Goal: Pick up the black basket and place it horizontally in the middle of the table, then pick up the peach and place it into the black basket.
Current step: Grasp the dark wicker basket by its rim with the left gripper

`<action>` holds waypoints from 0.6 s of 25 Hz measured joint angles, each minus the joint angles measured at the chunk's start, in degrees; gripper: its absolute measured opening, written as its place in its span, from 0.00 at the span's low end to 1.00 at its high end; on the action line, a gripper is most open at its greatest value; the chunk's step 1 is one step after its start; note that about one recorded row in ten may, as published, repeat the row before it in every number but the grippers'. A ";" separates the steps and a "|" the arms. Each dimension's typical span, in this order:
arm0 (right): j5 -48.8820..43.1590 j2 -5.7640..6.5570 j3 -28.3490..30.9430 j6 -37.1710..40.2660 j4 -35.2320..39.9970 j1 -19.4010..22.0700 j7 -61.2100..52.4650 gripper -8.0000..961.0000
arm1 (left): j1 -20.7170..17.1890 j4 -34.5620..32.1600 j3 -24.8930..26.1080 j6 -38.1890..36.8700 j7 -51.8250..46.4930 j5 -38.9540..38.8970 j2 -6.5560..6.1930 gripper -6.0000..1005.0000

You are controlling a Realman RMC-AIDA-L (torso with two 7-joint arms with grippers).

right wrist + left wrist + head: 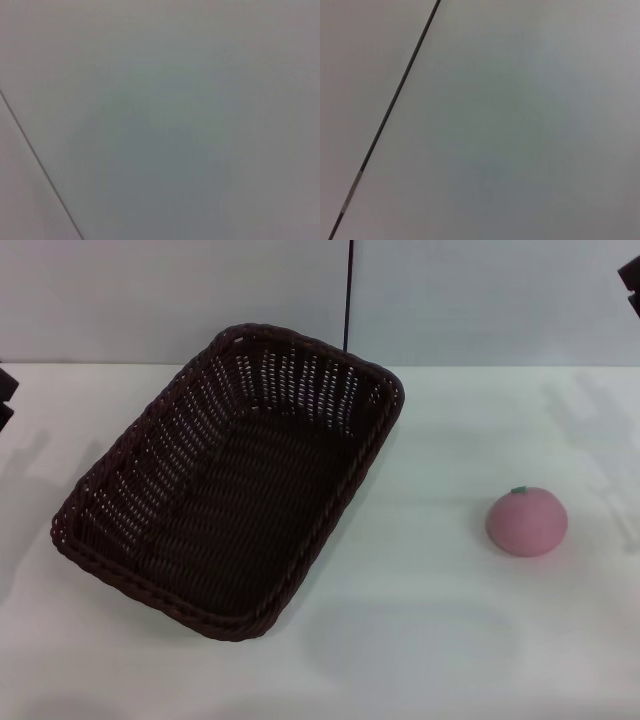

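Observation:
The black basket (232,485) lies on the white table (420,640), left of centre and turned at a diagonal, its long side running from near left to far right. It is empty. The peach (527,521) sits on the table to the right of the basket, well apart from it, green stem bit on top. My left gripper (5,398) shows only as a dark bit at the left edge, and my right gripper (630,285) only as a dark bit at the top right corner. Both are far from the basket and the peach. Both wrist views show only a plain grey surface with a thin dark line.
A pale wall (480,290) rises behind the table with a dark vertical seam (348,290) above the basket's far corner. Bare tabletop lies between the basket and the peach and along the front edge.

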State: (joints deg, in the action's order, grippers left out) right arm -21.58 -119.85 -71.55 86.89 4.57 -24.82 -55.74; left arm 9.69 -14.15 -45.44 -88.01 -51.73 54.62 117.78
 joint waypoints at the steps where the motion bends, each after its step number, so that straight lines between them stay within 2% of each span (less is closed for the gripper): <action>1: 0.00 -0.02 0.15 0.20 -0.38 0.05 -0.21 0.80 | 0.00 0.00 0.00 0.00 0.00 0.00 0.00 0.79; 8: -0.33 -0.04 -0.37 0.84 -0.41 -0.63 -2.36 0.80 | -1.68 -0.21 0.31 -1.63 1.61 0.01 -0.39 0.78; 12: -0.46 -0.03 -0.46 0.85 -0.94 -0.26 -2.57 0.80 | -1.39 -0.82 0.05 -0.72 -0.64 1.77 -1.85 0.78; 15: -0.43 -0.07 -0.30 1.02 -1.09 0.23 -3.37 0.80 | -1.76 -4.69 0.05 -0.68 -5.11 5.90 -2.97 0.78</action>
State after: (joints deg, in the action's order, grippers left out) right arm -22.01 -119.91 -71.84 87.91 3.48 -24.59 -59.11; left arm 7.93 -18.84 -45.38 -88.69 -56.84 60.52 114.80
